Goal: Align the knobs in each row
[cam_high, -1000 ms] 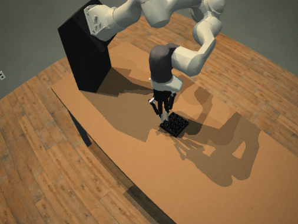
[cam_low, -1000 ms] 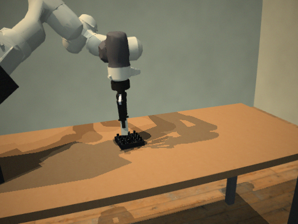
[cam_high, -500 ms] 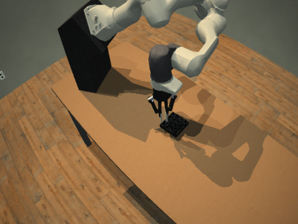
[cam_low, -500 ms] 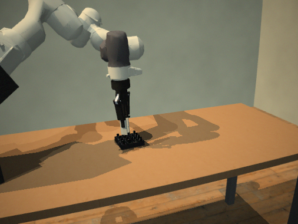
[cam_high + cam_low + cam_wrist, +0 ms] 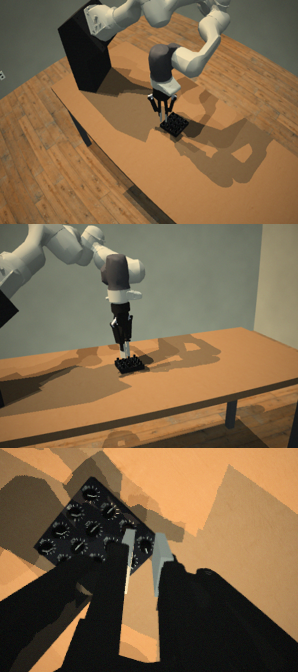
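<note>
Lots of knobs, 1 box: the knob box (image 5: 176, 134) (image 5: 129, 369) (image 5: 77, 528) sits flat on the desk (image 5: 147, 165) (image 5: 191, 392) (image 5: 255, 548), right under the arm. My claw (image 5: 163, 121) (image 5: 125, 357) (image 5: 143, 545) points down at one edge of it. Its tips are close, w/ a thin gap, and I see no knob clamped in them. In the wrist view, 1 corner knob (image 5: 145, 544) shows in that gap. Can't tell if the tips are round it or just over it.

I think the step in hand is lining up w/ a knob, prob. that one. Can't read the names or find the socket, so no ID for it yet, & I can't say how many knobs are done.

Next move: get the claw right over the knob, go down a bit, nip it softly, twist to the row's mark, then let go & lift. Must turn the right way, as it can't cross the wide gap. If I'm off, I may bump a knob next door or drag the box.

As for bins, trays etc., I see none. The box is the only thing like that, & its knobs stand up on top. Can't see inside.
</note>
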You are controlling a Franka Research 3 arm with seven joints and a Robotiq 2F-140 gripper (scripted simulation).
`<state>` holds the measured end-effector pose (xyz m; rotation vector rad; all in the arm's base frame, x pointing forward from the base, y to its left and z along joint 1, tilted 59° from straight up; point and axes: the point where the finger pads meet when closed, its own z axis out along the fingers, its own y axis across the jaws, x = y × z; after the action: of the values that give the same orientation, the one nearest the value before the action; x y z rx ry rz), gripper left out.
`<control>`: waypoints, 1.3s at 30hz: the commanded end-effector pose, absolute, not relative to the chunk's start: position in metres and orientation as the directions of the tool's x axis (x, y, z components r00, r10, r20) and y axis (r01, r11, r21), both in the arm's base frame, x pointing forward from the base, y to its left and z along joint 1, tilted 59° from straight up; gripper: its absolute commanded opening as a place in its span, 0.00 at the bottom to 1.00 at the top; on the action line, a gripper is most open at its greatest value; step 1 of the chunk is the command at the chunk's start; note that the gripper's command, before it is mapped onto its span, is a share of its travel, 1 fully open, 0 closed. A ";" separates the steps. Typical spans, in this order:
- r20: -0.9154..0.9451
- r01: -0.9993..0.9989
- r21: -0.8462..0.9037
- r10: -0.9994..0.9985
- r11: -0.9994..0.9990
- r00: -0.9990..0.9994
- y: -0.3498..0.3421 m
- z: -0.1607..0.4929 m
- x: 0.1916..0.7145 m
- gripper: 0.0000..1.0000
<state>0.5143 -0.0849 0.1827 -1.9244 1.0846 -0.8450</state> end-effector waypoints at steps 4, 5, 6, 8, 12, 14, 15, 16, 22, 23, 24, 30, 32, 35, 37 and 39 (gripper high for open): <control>0.011 -0.485 -0.856 -0.945 -0.178 0.327 -0.089 0.181 0.512 0.12; -0.003 -0.490 -0.856 -0.948 -0.163 0.319 -0.089 0.181 0.512 0.12; -0.017 -0.495 -0.856 -0.950 -0.147 0.311 -0.089 0.181 0.512 0.12; -0.046 -0.506 -0.855 -0.954 -0.115 0.295 -0.088 0.181 0.511 0.12; -0.103 -0.525 -0.850 -0.959 -0.052 0.262 -0.088 0.182 0.510 0.12; -0.132 -0.534 -0.845 -0.960 -0.021 0.245 -0.088 0.182 0.510 0.12; -0.146 -0.538 -0.843 -0.961 -0.005 0.237 -0.088 0.182 0.509 0.12; -0.160 -0.542 -0.840 -0.960 0.011 0.228 -0.088 0.182 0.509 0.12; -0.237 -0.562 -0.821 -0.955 0.098 0.180 -0.087 0.182 0.508 0.12; -0.250 -0.565 -0.817 -0.953 0.113 0.172 -0.086 0.182 0.507 0.12; -0.264 -0.568 -0.813 -0.951 0.128 0.163 -0.086 0.182 0.507 0.12; -0.341 -0.583 -0.783 -0.933 0.217 0.112 -0.085 0.183 0.505 0.12; -0.366 -0.587 -0.772 -0.926 0.245 0.095 -0.084 0.183 0.505 0.12; -0.402 -0.592 -0.753 -0.913 0.287 0.069 -0.083 0.183 0.504 0.12; -0.402 -0.592 -0.753 -0.913 0.287 0.069 -0.083 0.183 0.504 0.12; -0.445 -0.597 -0.728 -0.895 0.337 0.038 -0.082 0.184 0.503 0.12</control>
<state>0.5059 -0.0803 0.1863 -1.4647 1.5491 -0.4809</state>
